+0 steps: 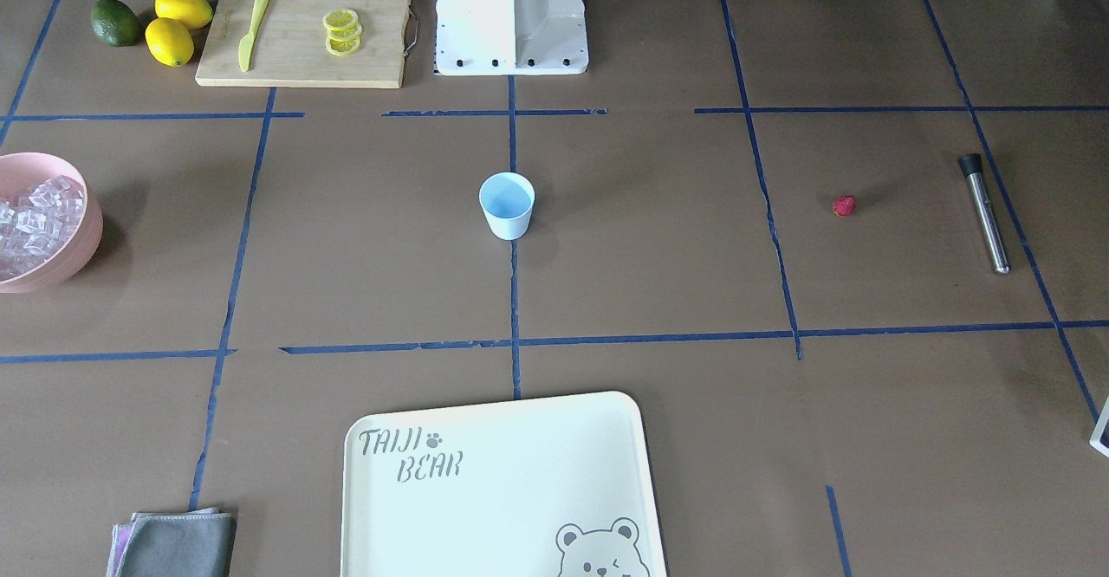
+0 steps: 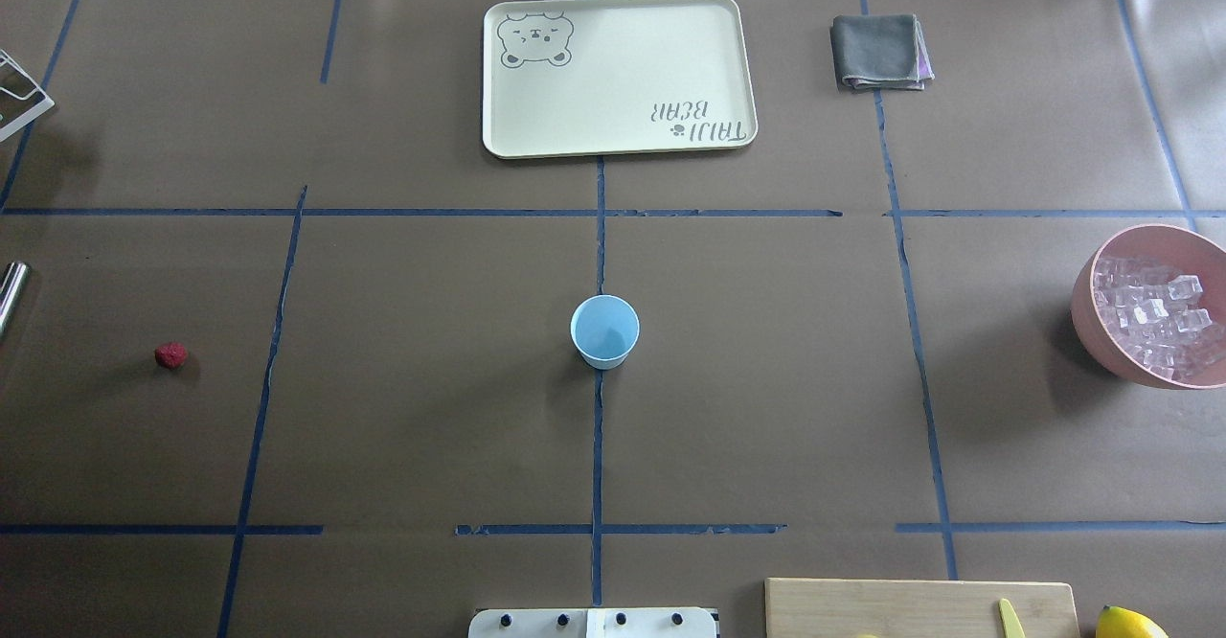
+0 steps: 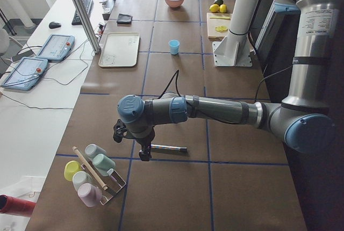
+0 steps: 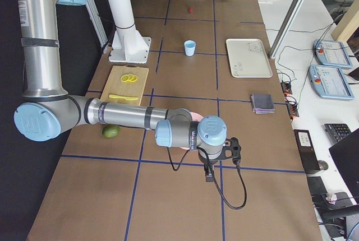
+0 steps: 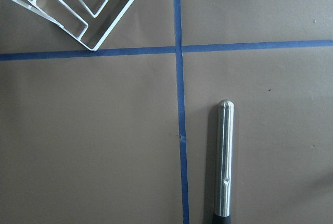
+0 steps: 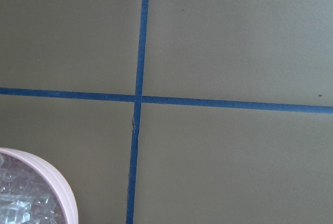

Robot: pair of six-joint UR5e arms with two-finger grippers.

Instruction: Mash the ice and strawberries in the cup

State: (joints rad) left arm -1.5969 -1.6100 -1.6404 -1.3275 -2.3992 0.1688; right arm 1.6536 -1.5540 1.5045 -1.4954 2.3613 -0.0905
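Strawberry [image 2: 171, 355] lay alone on the left part of the table [image 2: 431, 408], apart from the left gripper [image 3: 144, 154]. That gripper hung over the far end of a steel muddler [image 1: 985, 213]. Its fingers showed only in the side view, wide open and holding nothing. Cup [image 2: 604, 331] stood upright at centre on a tape line. Ice [image 2: 1154, 317] filled a pink bowl [image 2: 1087, 317] at the right edge. The right gripper [image 4: 208, 175] hung near that bowl, likewise wide open.

Table surface was brown paper with a blue tape grid; a tray [image 2: 618, 135] and a grey cloth [image 2: 879, 52] sat on the far side, and a desk with tablets [image 3: 54, 45] ran beyond.

The front view showed the full cutting board [image 1: 303, 31] with lemon slices [image 1: 342, 33]. The left wrist view gave the muddler's rounded tip and a white rack [image 5: 78, 26]. The right wrist view caught the bowl's rim.
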